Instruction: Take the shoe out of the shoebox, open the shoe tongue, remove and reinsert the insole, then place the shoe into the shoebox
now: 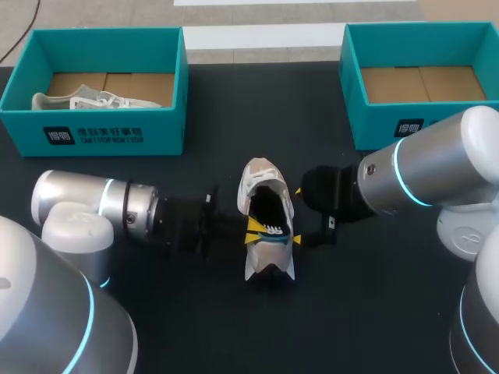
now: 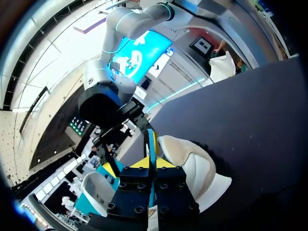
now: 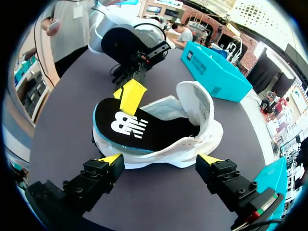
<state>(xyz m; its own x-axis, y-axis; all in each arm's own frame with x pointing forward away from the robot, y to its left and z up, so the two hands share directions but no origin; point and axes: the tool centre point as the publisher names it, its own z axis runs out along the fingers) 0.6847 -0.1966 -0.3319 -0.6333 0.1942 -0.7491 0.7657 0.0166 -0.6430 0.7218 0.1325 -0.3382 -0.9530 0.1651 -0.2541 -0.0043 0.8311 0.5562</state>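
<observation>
A white shoe (image 1: pixel 261 181) lies in the middle of the black table, outside both boxes. Its black insole (image 1: pixel 270 226) with a white logo and teal edge lies along the shoe's opening (image 3: pixel 130 127). My left gripper (image 1: pixel 253 231) comes in from the left and is shut on the insole's edge (image 2: pixel 151 161); its yellow tips (image 3: pixel 131 96) rest over the logo end. My right gripper (image 1: pixel 297 216) stands open on the shoe's other side, its fingers (image 3: pixel 110 161) spread along the shoe's side wall (image 3: pixel 159 156). A white part of the upper (image 3: pixel 199 103) stands up at the far end.
A teal shoebox (image 1: pixel 93 134) at the back left holds another pale shoe (image 1: pixel 86 100). A second teal shoebox (image 1: pixel 390 128) at the back right shows only its cardboard floor. Bare table lies in front of the shoe.
</observation>
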